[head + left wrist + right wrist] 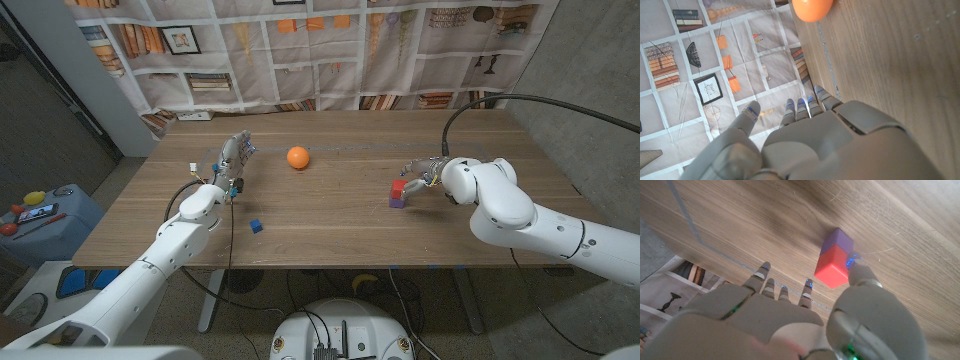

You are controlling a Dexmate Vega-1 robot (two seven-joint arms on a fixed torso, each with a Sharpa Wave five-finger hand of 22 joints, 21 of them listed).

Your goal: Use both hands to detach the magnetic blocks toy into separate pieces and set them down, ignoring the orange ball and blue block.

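Observation:
The magnetic blocks toy (398, 192) stands on the table (330, 215) at the right, a red block (832, 270) joined to a purple one (838, 244). My right hand (425, 172) is just right of the toy, fingers spread and holding nothing. In the right wrist view its thumb tip (856, 266) is at the red block's edge; whether it touches is unclear. My left hand (232, 160) is at the left of the table, fingers straight and apart, with nothing in it. The orange ball (298, 157) lies to its right, and the small blue block (256, 226) lies nearer the front edge.
A printed bookshelf backdrop (330, 50) hangs behind the table's far edge. A black cable (500, 100) arcs over my right arm. A blue bin (45, 215) with small items stands on the floor to the left of the table.

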